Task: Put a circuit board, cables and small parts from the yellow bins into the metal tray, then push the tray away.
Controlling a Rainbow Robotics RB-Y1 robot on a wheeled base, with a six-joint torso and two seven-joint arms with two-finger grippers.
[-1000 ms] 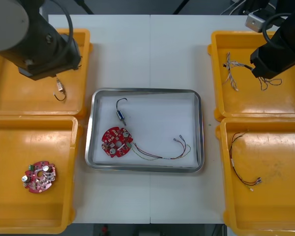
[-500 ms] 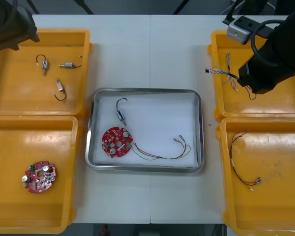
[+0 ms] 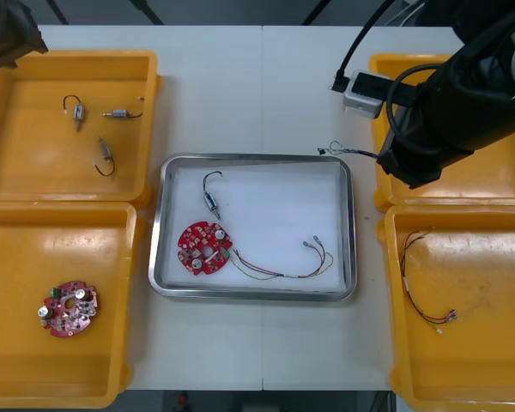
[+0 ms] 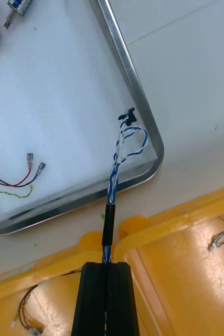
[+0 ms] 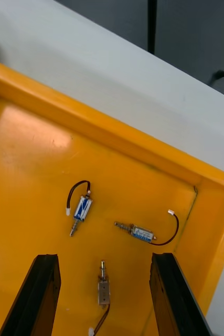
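Right gripper point(image 4: 106, 265) pinching cable point(image 4: 114, 176) above tray point(image 4: 138, 100) corner | cable light, limp, gripped near one end; tip perhaps touching | left gripper point(image 5: 104, 257) open, empty, over bin point(image 5: 28, 136)

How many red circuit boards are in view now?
2. One circuit board lies in the metal tray, the other in the nearer left yellow bin. The right arm covers part of a right bin.
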